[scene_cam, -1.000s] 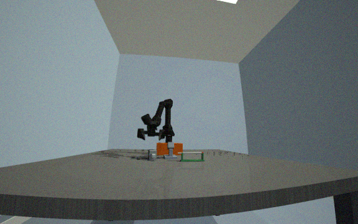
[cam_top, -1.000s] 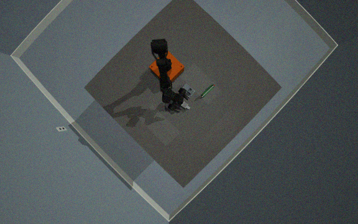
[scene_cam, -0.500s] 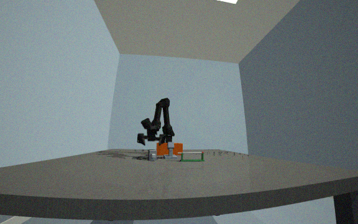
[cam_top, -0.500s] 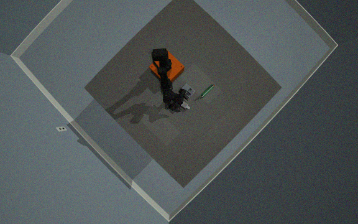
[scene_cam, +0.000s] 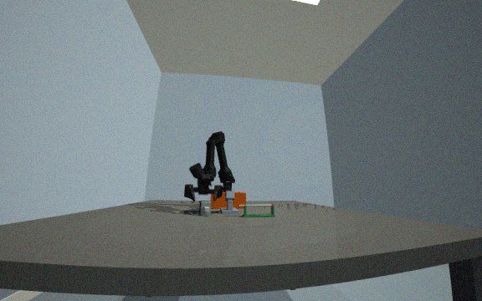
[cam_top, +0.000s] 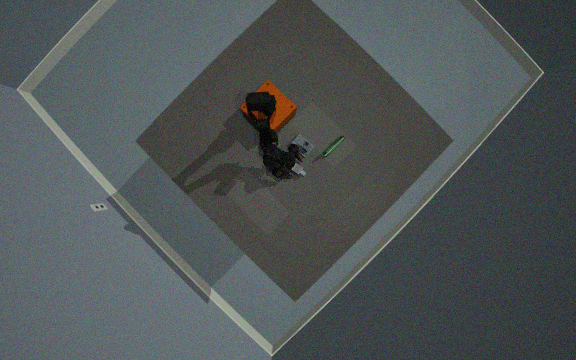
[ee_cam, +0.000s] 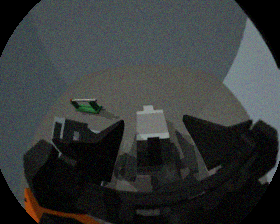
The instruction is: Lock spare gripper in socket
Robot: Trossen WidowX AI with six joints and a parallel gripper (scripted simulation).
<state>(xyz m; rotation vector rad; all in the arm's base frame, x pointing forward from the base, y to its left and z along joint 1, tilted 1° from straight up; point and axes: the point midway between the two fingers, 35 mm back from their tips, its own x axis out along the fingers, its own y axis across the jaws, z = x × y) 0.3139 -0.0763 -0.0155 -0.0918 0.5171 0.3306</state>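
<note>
My gripper (cam_top: pixel 292 166) (scene_cam: pixel 203 193) (ee_cam: pixel 152 124) is open and empty. It hangs just above the spare gripper (cam_top: pixel 299 172) (scene_cam: pixel 204 208) (ee_cam: pixel 151 129), a small white-grey block on the table that shows between my two dark fingers in the wrist view. The grey mount (cam_top: pixel 302 145) (scene_cam: pixel 229 203) (ee_cam: pixel 66 129) with its socket stands beside it, near the arm's orange base (cam_top: pixel 280 107) (scene_cam: pixel 239 199). The green lock pin (cam_top: pixel 333 146) (scene_cam: pixel 258 215) (ee_cam: pixel 88 106) with a red tip lies flat on the table beyond the mount, apart from it.
The brown table (cam_top: pixel 318 240) (scene_cam: pixel 224 251) stands in a walled room. The arm's links rise from the orange base and bend down over the parts.
</note>
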